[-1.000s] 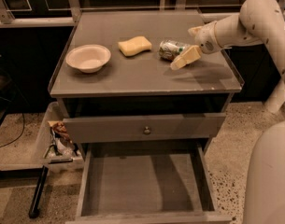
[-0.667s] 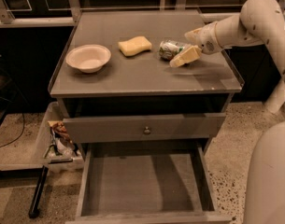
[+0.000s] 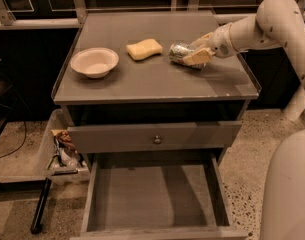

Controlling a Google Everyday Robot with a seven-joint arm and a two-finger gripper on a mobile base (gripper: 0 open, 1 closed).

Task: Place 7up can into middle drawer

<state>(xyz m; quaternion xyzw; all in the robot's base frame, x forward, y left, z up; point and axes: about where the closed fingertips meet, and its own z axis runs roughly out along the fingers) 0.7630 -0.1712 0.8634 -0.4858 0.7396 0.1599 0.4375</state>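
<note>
Lying sideways on the cabinet (image 3: 157,81), top pointing left, the 7up can (image 3: 179,51) seems clasped by the tool (image 3: 193,57).

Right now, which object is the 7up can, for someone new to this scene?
On the grey cabinet top, look right of the yellow sponge. The small silvery, green-marked 7up can lies on its side at the cream gripper; it alone is shiny metal.
</note>
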